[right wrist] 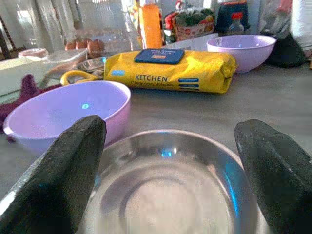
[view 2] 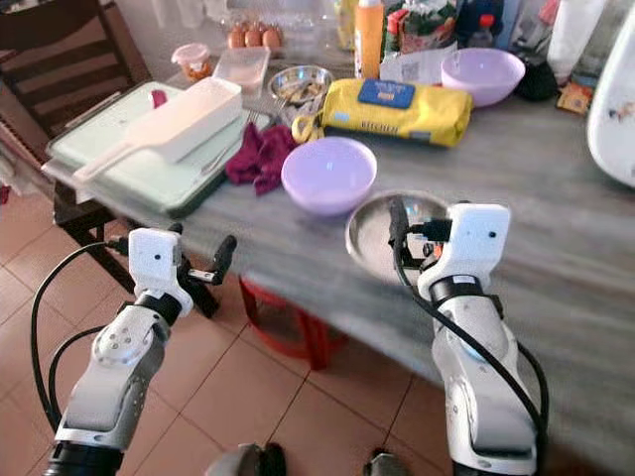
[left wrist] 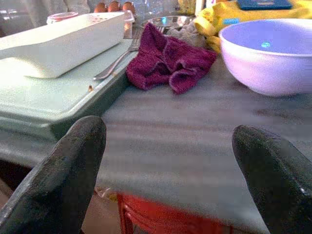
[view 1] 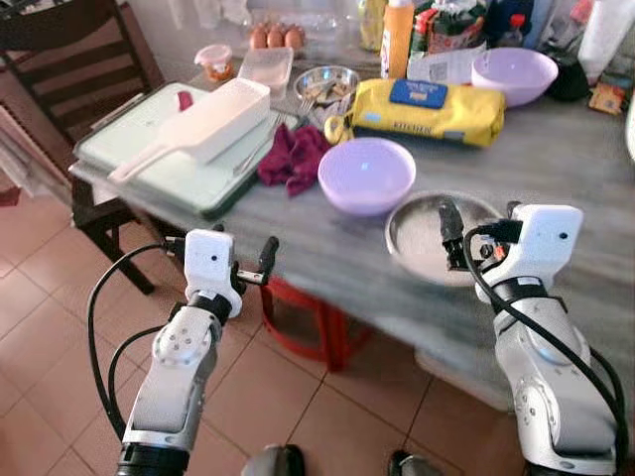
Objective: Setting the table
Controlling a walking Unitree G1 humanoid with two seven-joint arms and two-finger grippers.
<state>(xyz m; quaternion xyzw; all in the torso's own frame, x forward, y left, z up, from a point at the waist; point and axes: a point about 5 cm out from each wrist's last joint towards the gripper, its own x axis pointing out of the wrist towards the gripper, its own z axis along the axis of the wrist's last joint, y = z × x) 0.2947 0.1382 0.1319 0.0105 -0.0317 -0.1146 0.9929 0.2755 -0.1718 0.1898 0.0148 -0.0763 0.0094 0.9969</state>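
My right gripper [right wrist: 170, 180] hangs spread over the near rim of a shallow, shiny steel plate [view 1: 422, 230] at the worktop's [view 1: 556, 188] near edge. A lilac bowl [view 1: 366, 174] sits just far-left of it. My left gripper [left wrist: 170, 180], also spread, hovers before the edge, facing a maroon cloth [left wrist: 168, 58].

home kitchen indicated: cluttered grey table [view 1: 556, 178], eggs [view 1: 276, 37], kitchen wipes pack [right wrist: 168, 71], terracotta floor tiles [view 1: 50, 327].

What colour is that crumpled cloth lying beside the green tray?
The cloth is dark magenta, a plain wine red; it shows best in the left wrist view.
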